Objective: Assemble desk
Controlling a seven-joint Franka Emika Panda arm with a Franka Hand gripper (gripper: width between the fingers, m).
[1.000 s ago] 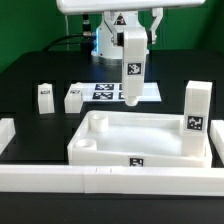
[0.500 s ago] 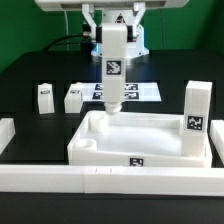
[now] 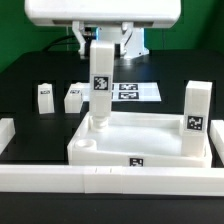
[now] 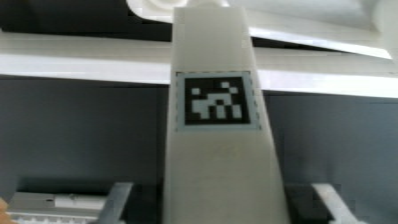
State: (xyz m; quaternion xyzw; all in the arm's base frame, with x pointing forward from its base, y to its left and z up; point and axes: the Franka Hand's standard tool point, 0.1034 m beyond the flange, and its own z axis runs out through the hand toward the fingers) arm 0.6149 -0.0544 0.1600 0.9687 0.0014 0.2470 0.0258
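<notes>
The gripper (image 3: 102, 42) is shut tight on a white leg (image 3: 101, 85); it holds the leg near the top, and the leg points straight up and down. In the wrist view the white leg (image 4: 219, 150) runs between the two fingers (image 4: 121, 197); its black and white tag (image 4: 217, 100) faces the camera.

The low end of the white leg is at the back corner of the desk panel (image 3: 100, 152), on the exterior view's left; I cannot tell if it touches the panel or sits in a hole there. The desk panel lies flat in the middle of the black table (image 3: 30, 122), with its raised rim up; a small tag (image 3: 137, 161) sits on its front wall.

A second leg (image 3: 197, 112) stands upright in the panel's corner on the exterior view's right. Two more legs lie flat side by side but apart, behind the panel on the exterior view's left. The marker board (image 3: 135, 92) lies flat behind the white leg; long white rails (image 3: 110, 180) lie in front of the panel and at both sides.
</notes>
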